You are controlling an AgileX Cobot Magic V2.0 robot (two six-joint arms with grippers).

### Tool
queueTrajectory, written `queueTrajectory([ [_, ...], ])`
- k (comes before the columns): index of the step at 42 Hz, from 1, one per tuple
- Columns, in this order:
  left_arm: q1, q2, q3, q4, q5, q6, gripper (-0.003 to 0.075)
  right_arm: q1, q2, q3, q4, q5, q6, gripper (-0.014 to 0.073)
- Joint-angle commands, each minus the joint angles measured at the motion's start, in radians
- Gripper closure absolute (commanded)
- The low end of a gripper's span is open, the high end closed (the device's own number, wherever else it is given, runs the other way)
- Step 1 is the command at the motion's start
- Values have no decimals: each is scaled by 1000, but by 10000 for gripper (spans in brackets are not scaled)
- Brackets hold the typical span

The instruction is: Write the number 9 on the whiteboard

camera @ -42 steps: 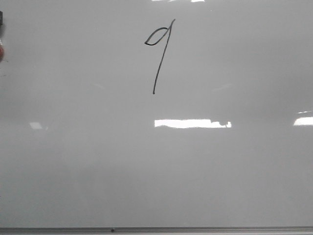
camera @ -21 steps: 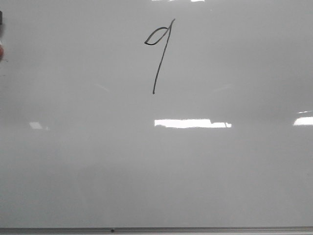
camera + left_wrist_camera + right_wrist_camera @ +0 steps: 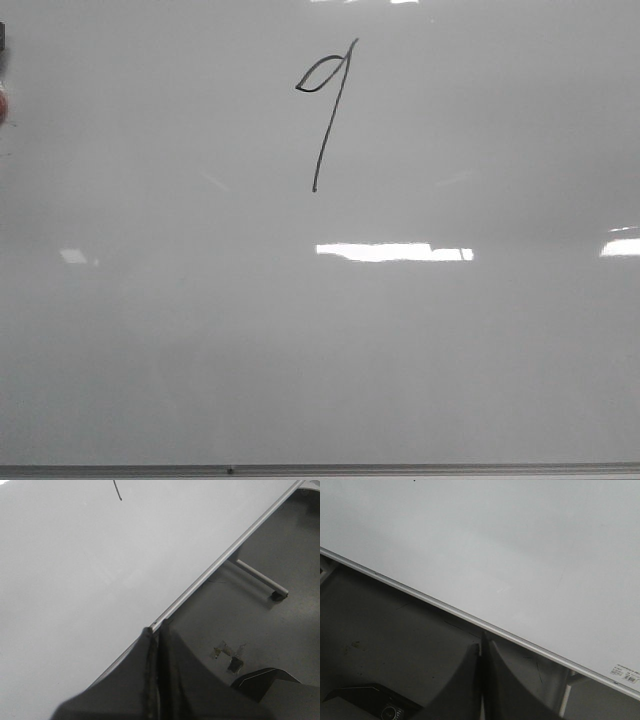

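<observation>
Standing complete in the upper middle of the large glossy pale grey-white whiteboard (image 3: 420,350), the thin dark marker-drawn number 9 (image 3: 326,110) shows a closed loop and a long slanted tail. No stroke appears missing. The left gripper (image 3: 156,632) and right gripper (image 3: 481,647) hang off the board's edge, fingers together, holding nothing.
</observation>
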Motion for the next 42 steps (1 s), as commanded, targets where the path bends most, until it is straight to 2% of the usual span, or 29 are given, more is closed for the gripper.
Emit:
queueTrajectory([
  [1,-8,-1,-32,-2,-66,6,739,-5,10,-20,0,-69,-8,662],
  [15,-8,-1,-30,-2,-66,6,739,-5,10,-20,0,-67,-8,662],
  [19,39,-22,-28,-9,-87,6,739,-5,10,-20,0,-67,-8,662],
  [22,106,-50,-10,2,-117,6,739,-5,10,-20,0,-65,-8,662],
  [26,254,-126,53,-2,-183,6,739,-5,10,-20,0,-65,-8,662],
  [34,523,-334,292,-29,-416,6,739,-5,10,-20,0,-65,-8,662],
  [42,681,-553,513,-48,-572,6,739,-5,10,-20,0,-65,-8,662],
])
